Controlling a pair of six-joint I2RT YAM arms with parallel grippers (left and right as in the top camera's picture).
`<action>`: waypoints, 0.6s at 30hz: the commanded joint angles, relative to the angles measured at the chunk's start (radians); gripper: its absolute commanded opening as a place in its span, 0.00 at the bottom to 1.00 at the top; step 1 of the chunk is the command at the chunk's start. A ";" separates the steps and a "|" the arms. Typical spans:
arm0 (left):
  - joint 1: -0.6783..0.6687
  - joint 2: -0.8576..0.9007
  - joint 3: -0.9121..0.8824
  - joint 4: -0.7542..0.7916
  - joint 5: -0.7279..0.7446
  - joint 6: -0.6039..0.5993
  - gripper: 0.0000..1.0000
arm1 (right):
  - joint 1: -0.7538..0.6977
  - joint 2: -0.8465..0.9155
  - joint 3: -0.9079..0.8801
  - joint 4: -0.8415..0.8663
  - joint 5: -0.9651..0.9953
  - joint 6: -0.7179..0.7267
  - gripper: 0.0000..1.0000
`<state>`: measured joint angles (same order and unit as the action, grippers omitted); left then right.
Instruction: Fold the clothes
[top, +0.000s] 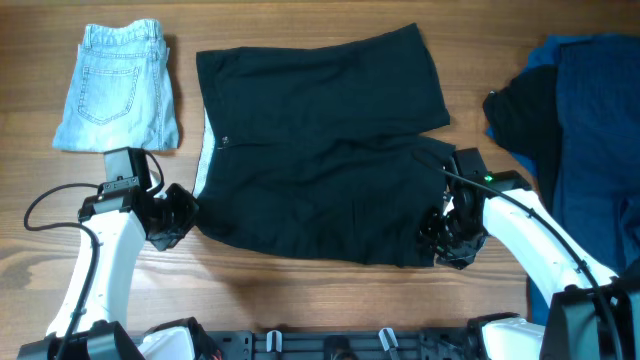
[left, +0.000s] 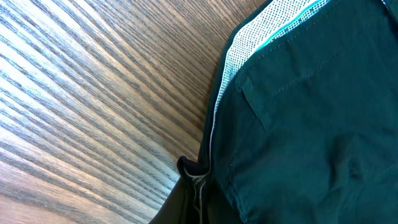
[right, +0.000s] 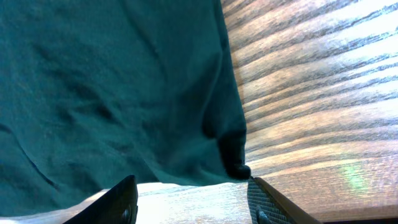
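1. Black shorts (top: 320, 150) lie flat on the bench (top: 330, 295).
2. Left pincer (top: 183, 213) is clamped on their near waistband corner (pale lining showing).
3. Right pincer (right: 194, 196) gapes empty beside their opposite hem corner; bare wood runs below.

The black shorts (top: 320, 150) lie spread flat in the middle of the table (top: 300, 300), with the waist toward the left edge. A pale band (top: 206, 150) shows inside the waist. Both legs point to the right edge, and the near one is a bit wrinkled. The blue jean shorts (top: 118, 88) sit folded at the far left corner. A heap of dark blue and black clothes (top: 580, 130) lies by the right edge.
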<state>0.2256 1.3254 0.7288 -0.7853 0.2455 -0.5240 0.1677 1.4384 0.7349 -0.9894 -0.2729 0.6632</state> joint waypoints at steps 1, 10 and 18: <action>0.000 -0.010 0.018 0.003 0.001 0.020 0.06 | -0.002 -0.012 -0.020 -0.003 -0.004 0.034 0.61; 0.000 -0.010 0.018 0.011 0.001 0.020 0.07 | -0.002 -0.012 -0.159 0.203 -0.138 0.099 0.90; 0.000 -0.010 0.018 0.010 0.001 0.020 0.07 | -0.002 -0.012 -0.159 0.231 -0.095 0.091 0.22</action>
<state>0.2256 1.3254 0.7288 -0.7784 0.2455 -0.5240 0.1677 1.4265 0.5880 -0.7544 -0.3962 0.7609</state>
